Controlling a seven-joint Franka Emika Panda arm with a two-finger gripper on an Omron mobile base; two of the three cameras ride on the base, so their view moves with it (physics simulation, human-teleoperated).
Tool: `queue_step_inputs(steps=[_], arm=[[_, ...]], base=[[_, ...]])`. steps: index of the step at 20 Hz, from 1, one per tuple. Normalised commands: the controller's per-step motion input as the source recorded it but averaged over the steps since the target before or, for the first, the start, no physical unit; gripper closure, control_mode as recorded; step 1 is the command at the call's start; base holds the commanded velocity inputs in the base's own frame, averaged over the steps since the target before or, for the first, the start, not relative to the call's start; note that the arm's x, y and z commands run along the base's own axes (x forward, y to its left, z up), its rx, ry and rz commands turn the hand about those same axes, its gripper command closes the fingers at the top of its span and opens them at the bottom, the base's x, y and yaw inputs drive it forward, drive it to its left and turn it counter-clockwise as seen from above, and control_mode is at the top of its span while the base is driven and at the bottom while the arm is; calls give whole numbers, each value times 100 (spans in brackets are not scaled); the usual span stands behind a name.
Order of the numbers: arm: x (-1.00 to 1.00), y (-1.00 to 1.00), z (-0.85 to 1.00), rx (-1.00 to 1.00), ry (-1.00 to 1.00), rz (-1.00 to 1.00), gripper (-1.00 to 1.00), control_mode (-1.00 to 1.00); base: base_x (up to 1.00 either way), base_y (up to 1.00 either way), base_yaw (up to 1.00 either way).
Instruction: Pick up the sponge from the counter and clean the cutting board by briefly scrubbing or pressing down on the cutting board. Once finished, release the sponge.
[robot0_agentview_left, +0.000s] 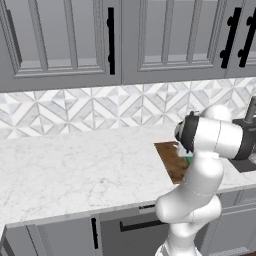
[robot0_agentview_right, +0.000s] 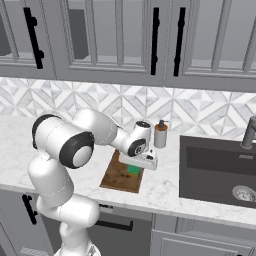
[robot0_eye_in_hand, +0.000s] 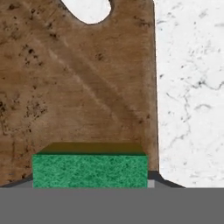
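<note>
Holding the sponge (robot0_eye_in_hand: 90, 168) between its two fingers, the hand (robot0_agentview_right: 135, 168) hangs low over the cutting board (robot0_agentview_right: 118, 177). The fingers are closed in on the sponge, one on each side. The sponge is green on top, and a dark yellow part shows along its far edge in the hand view. There the sponge sits over the brown wood, near the board's right edge. I cannot tell if it is touching the wood or just above it.

The cutting board lies flat on the white tabletop (robot0_agentview_left: 75, 170). It is dark brown with spots and lines in the wood. A rounded slot (robot0_eye_in_hand: 89, 9) shows at its far end in the hand view, with white tabletop showing through it.

In the right base view, a grey soap bottle (robot0_agentview_right: 160, 134) with an orange-brown top stands behind the board by the tiled wall (robot0_agentview_right: 80, 102). A dark sink (robot0_agentview_right: 217, 170) is off to the right, apart from the board. Grey cupboards (robot0_agentview_left: 65, 40) with black handles hang above.
</note>
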Motion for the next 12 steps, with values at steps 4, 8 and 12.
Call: queue_step_inputs(steps=[4, 8, 12], arm=[[-63, 0, 0, 0, 1, 0, 100, -100], [-15, 0, -32, 0, 2, 0, 100, -100], [0, 3, -75, 0, 2, 0, 100, -100]], base=[[0, 0, 0], [0, 0, 0], [0, 0, 0]])
